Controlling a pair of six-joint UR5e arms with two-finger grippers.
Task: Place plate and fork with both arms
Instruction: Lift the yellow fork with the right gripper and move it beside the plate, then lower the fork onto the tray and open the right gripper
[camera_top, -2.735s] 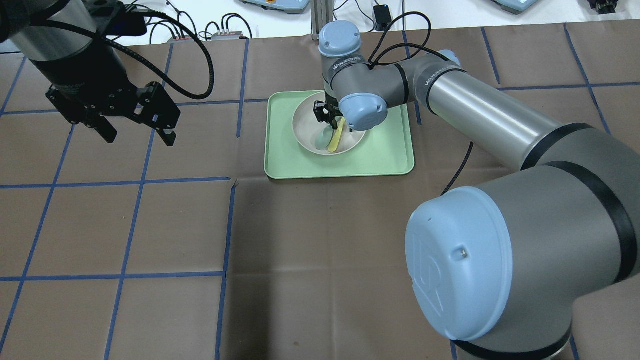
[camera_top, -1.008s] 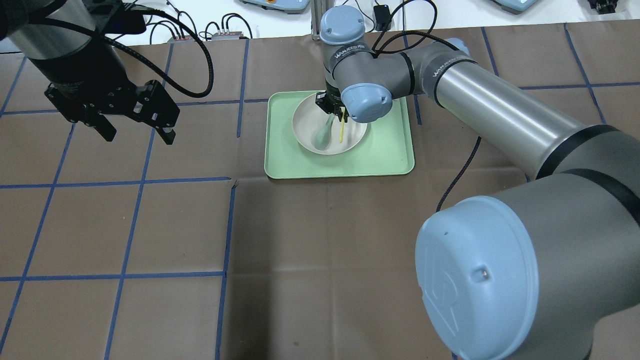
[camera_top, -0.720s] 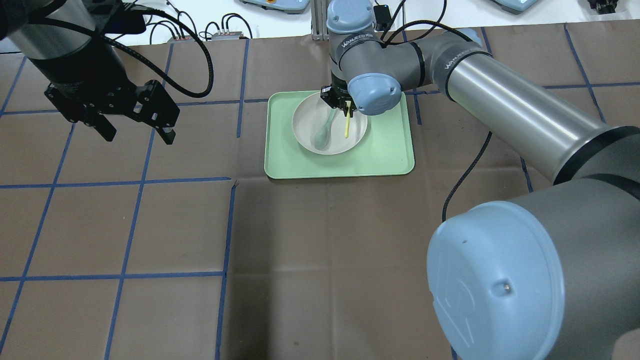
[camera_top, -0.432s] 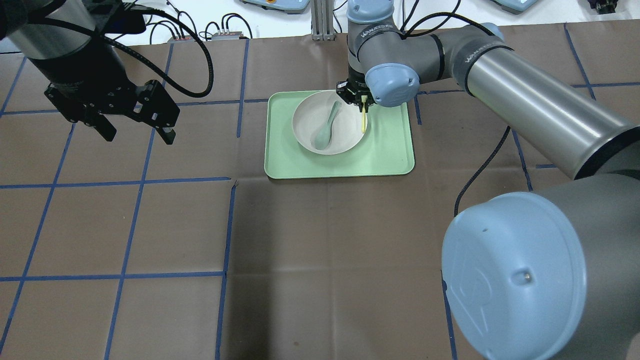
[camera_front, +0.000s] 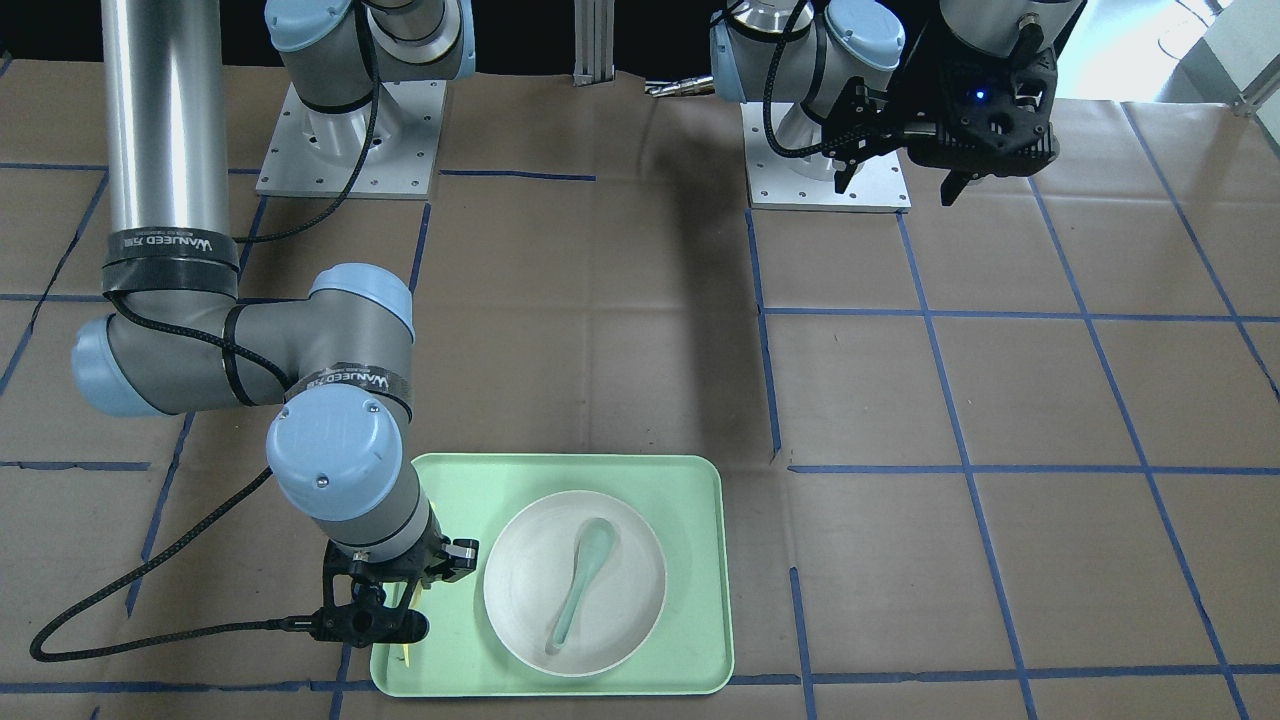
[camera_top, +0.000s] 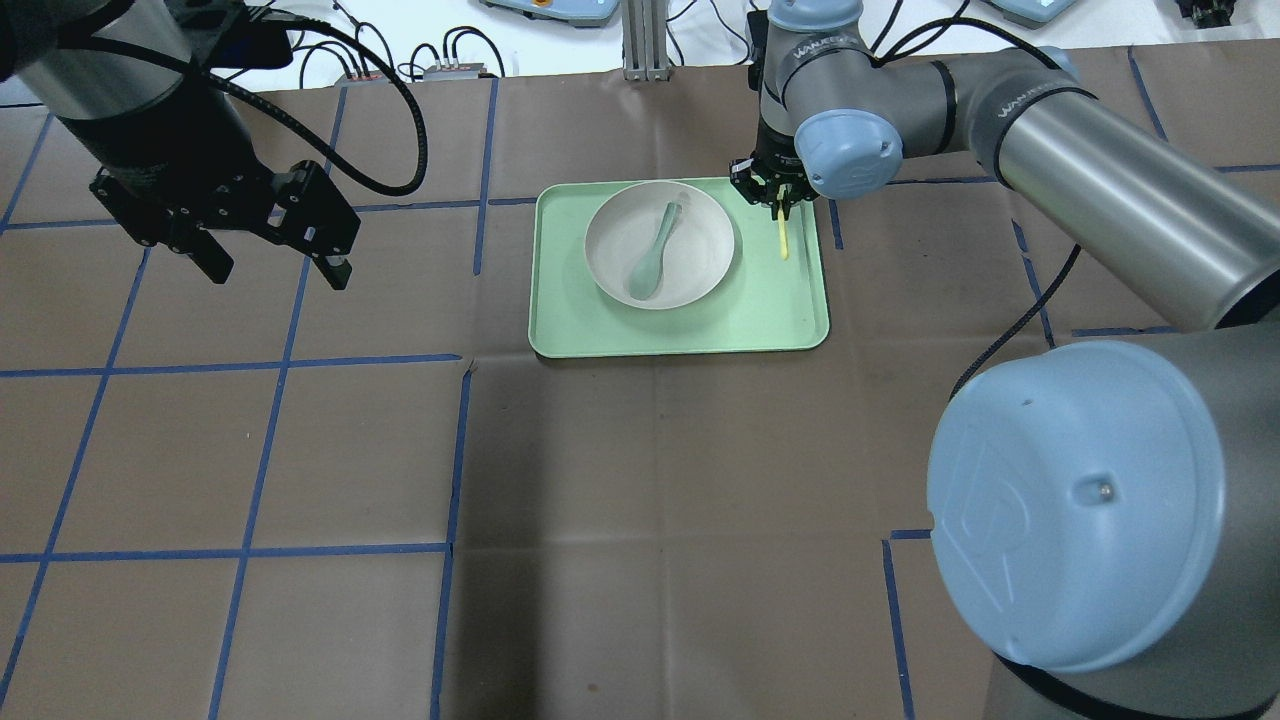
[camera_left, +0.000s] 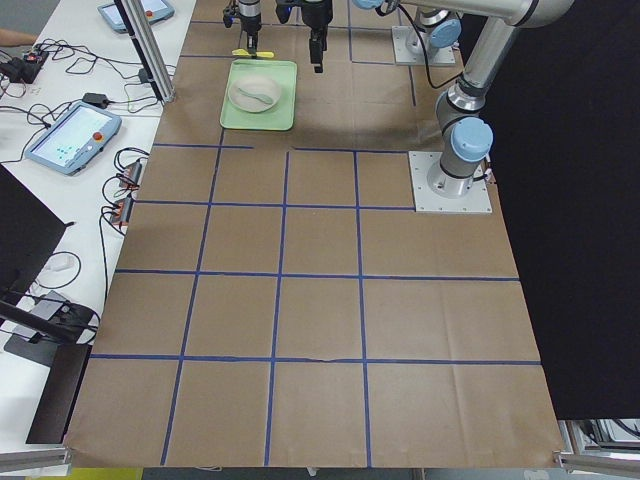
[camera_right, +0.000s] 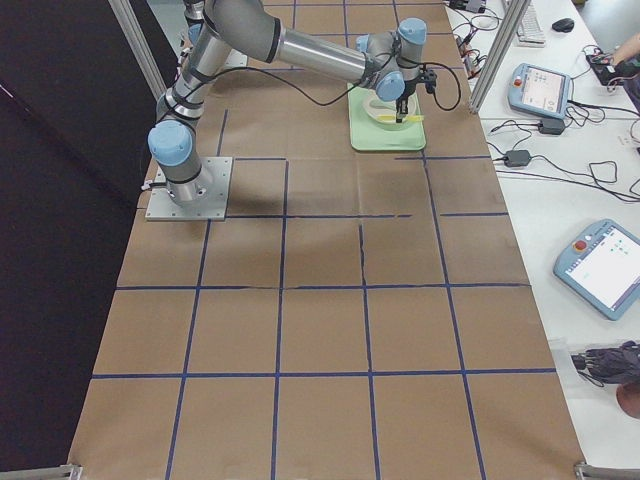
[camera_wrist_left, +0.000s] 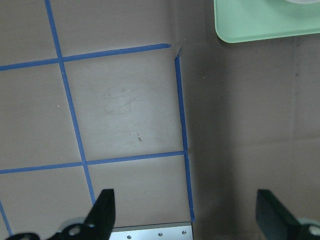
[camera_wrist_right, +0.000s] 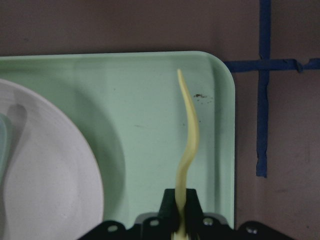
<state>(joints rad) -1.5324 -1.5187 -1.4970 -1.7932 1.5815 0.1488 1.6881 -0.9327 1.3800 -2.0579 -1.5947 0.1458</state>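
Fork (camera_wrist_right: 187, 145): slim, pale-yellow plastic, gently curved; pinched near its middle between the right gripper's (camera_top: 778, 203) jaws, over the smooth mint-green tray's (camera_top: 680, 330) bare strip beside the plate (camera_top: 700, 275).
Plate: round, shallow, off-white, holding a grey-green spoon (camera_top: 652, 262).
Left gripper (camera_top: 280, 275): jaws spread, well apart from the tray.

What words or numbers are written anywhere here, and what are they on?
"WANJEED": on the black bands around the right arm; the small marks after it are too small to read.
Tablet screen beside the table: too small to read.
Plate, spoon, fork, tray: no writing.
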